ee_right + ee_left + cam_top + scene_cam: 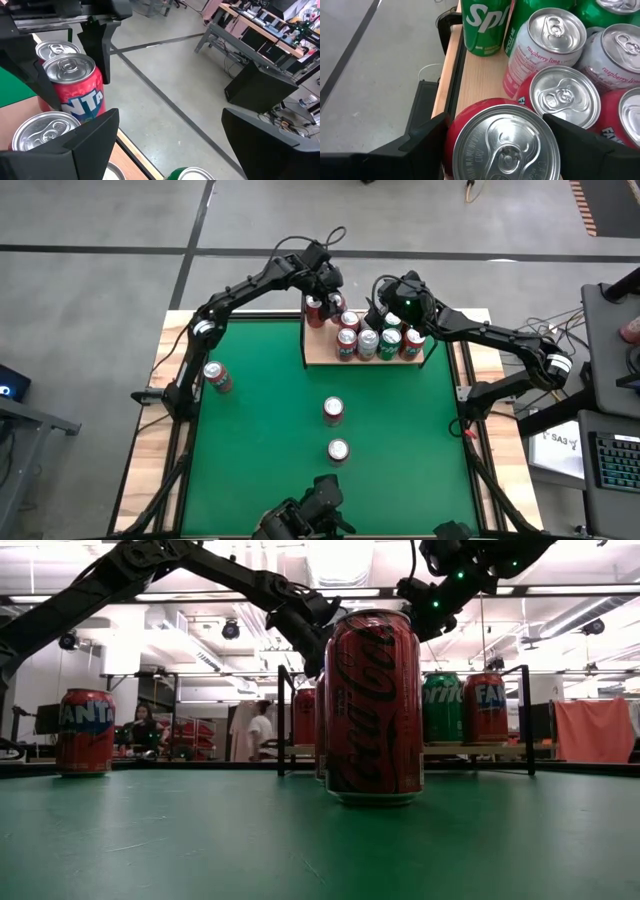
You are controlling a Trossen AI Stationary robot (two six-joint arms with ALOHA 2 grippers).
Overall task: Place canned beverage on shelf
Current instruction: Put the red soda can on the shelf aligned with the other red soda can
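The shelf (322,358), a tan board with black uprights, stands at the table's far edge and carries several cans in red, green and white. My left gripper (494,121) reaches over the shelf's far left corner and is shut on a red Fanta can (502,145). The right wrist view shows the same can (75,85). My right gripper (170,145) hovers open above the shelf's far edge (383,295), with nothing between its fingers. Three more cans stand on the green table (260,430). My left gripper pinches the red can's upper side wall (451,137) between its two fingers, one on each side just under the rim. The fingers slant down at it from the table's left and far side. The can is upright, its base hidden behind the Coca-Cola can in the low view (303,715).
A Coca-Cola can (333,411) and another red can (338,450) stand mid-table. A red Fanta can (217,376) stands near the left edge. On the shelf, Sprite (482,25) and raspberry lime cans (545,45) crowd close beside the held can.
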